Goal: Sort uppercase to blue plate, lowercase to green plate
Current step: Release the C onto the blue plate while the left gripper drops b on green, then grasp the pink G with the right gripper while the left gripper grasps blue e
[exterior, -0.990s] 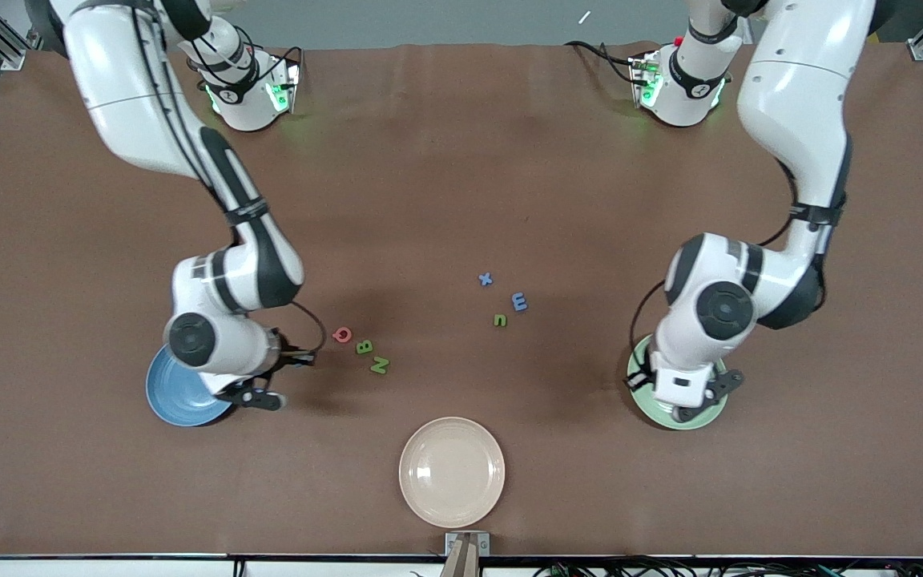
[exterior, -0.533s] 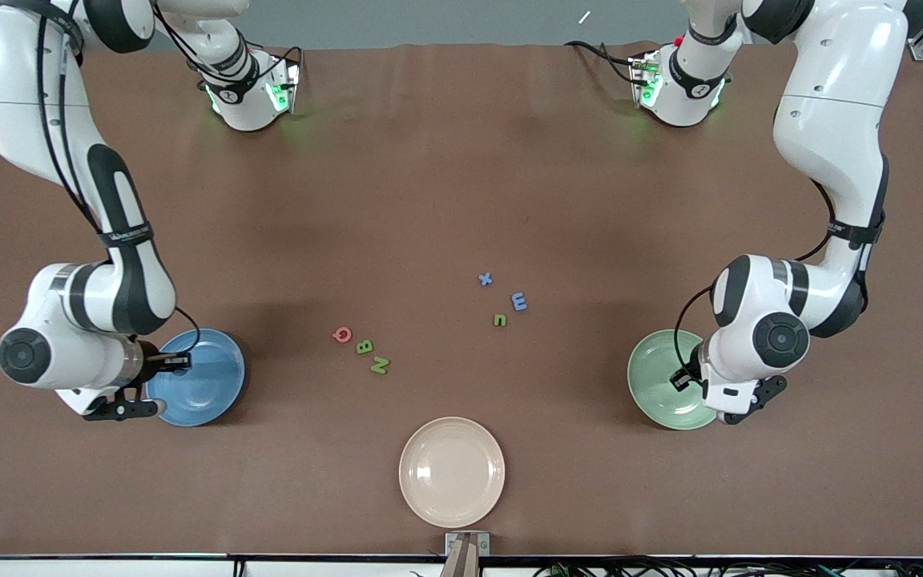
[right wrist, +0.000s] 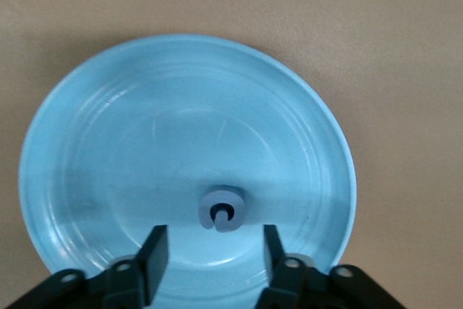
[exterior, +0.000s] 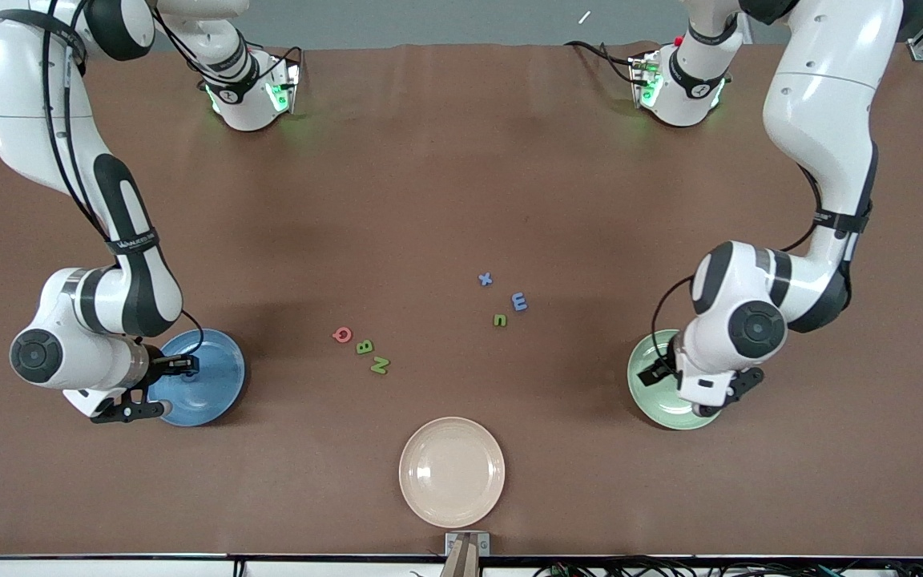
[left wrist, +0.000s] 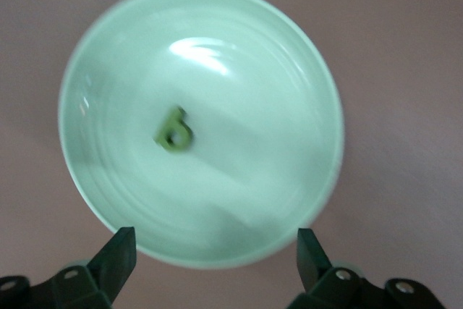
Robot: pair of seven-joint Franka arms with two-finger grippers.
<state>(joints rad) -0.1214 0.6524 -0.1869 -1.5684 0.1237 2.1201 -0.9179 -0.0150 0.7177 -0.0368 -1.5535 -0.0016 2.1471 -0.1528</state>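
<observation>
My right gripper hangs open and empty over the blue plate. In the right wrist view the blue C lies on that plate, just ahead of the gripper. My left gripper hangs wide open and empty over the green plate. In the left wrist view the green stemmed letter lies on that plate, ahead of the gripper. On the table lie the pink Q, green B, green N, blue x, blue m and green n.
A cream-beige plate sits near the front edge, nearer to the camera than the letters. The capitals lie toward the right arm's end, the small letters toward the left arm's end.
The right arm swung away from the capitals toward its end of the table, uncovering most of the blue plate. The left arm swung outward, then came back over the green plate.
</observation>
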